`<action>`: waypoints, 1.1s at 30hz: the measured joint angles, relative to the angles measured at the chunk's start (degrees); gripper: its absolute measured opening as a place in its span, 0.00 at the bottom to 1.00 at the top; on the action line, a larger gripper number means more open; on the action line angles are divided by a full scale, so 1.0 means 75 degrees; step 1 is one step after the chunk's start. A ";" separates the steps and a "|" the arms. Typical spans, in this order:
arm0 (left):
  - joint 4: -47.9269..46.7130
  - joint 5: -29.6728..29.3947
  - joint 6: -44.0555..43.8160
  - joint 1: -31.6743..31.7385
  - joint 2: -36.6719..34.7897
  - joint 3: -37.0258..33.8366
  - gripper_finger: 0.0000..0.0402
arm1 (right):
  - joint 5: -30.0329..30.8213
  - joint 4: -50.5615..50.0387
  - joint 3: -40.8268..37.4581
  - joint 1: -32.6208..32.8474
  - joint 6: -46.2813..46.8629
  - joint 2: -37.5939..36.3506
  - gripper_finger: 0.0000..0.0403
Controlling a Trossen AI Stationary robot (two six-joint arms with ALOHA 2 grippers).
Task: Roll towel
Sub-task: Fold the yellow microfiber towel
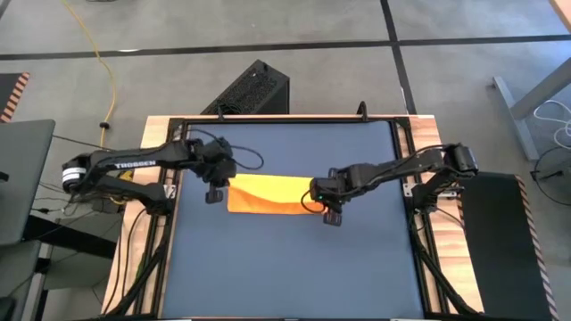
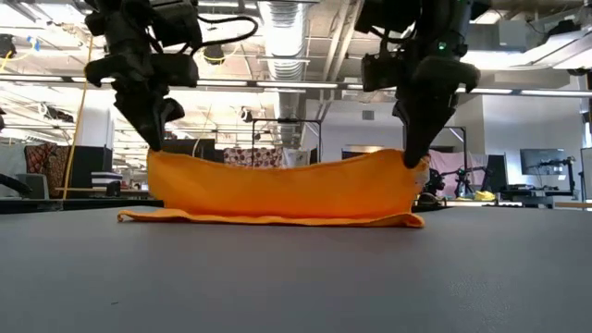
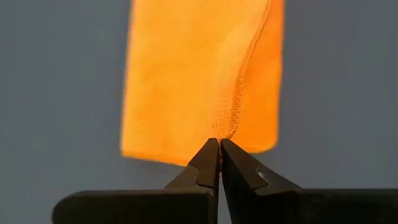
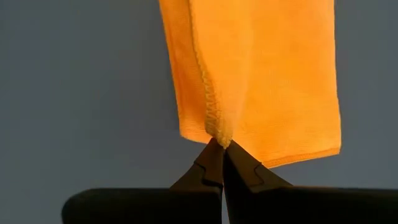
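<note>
The yellow-orange towel lies as a long band across the middle of the dark blue table. Its lower layer rests flat on the table, and an upper layer is raised between the grippers. My left gripper is shut on the towel's left end. My right gripper is shut on its right end. Both show from above in the low view, left and right. My left gripper pinches the towel's stitched hem edge at its left end between the two fingertips, coming from above and pointing down. The held edge is lifted; the layer below lies on the table. My right gripper pinches the stitched hem edge at the towel's right end between the two fingertips, from above, pointing down. The held edge is lifted, and the cloth sags slightly between the two grippers.
The table's wooden frame runs along the far edge. A black box stands on the floor beyond it. Bare tabletop lies toward the near edge.
</note>
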 joint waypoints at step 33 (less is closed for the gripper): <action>0.0663 -0.1679 0.0507 0.0692 0.0122 0.0570 0.00 | 0.1857 0.0025 0.0209 -0.1782 -0.1598 0.0327 0.05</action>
